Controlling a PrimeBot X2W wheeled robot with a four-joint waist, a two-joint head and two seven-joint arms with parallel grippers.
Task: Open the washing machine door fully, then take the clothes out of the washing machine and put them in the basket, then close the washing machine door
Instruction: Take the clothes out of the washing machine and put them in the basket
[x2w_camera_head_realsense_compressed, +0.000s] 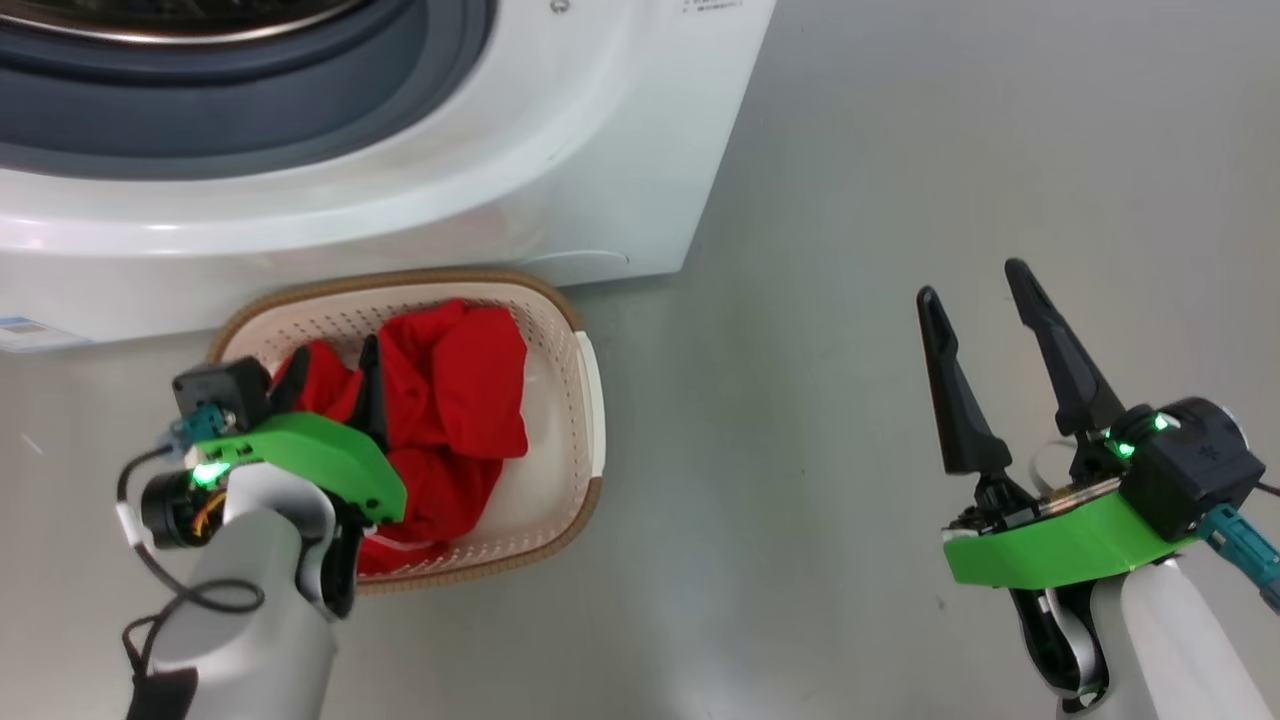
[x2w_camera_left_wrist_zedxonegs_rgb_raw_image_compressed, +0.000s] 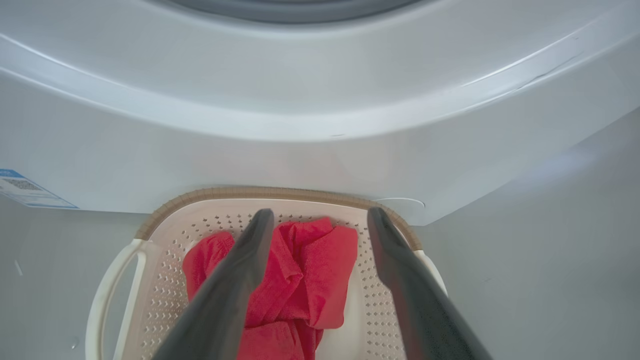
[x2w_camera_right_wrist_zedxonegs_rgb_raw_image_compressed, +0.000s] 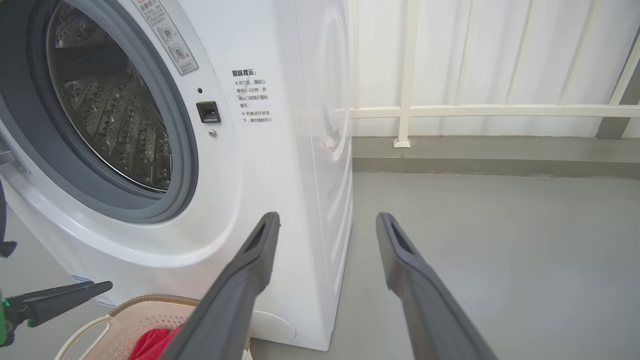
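1. Cloth is what we handle here: the clothes (x2w_camera_head_realsense_compressed: 450, 400), bright red, lie heaped in the basket (x2w_camera_head_realsense_compressed: 575, 330), which stands on the floor (x2w_camera_head_realsense_compressed: 800, 400) right against the foot of the washing machine (x2w_camera_head_realsense_compressed: 560, 150).
2. We judge them light, soft and limp. They will sag, trail and catch on the basket's rim rather than slip, and nothing in them can break.
3. If we need to shift them, we pinch a thick fold at the top of the heap, not a loose edge, so the whole piece comes along.
4. The left gripper (x2w_camera_left_wrist_zedxonegs_rgb_raw_image_compressed: 320, 220) hangs above the heap with its fingers spread wide and nothing between them; the cloth lies free below.
5. The right gripper (x2w_camera_head_realsense_compressed: 972, 282) is likewise spread and empty, over the floor well to the right of the basket.
6. The part of the drum (x2w_camera_right_wrist_zedxonegs_rgb_raw_image_compressed: 115, 125) that we see holds no red. We judge the washing machine door comes next, a stiff hinged thing best pushed at its rim.
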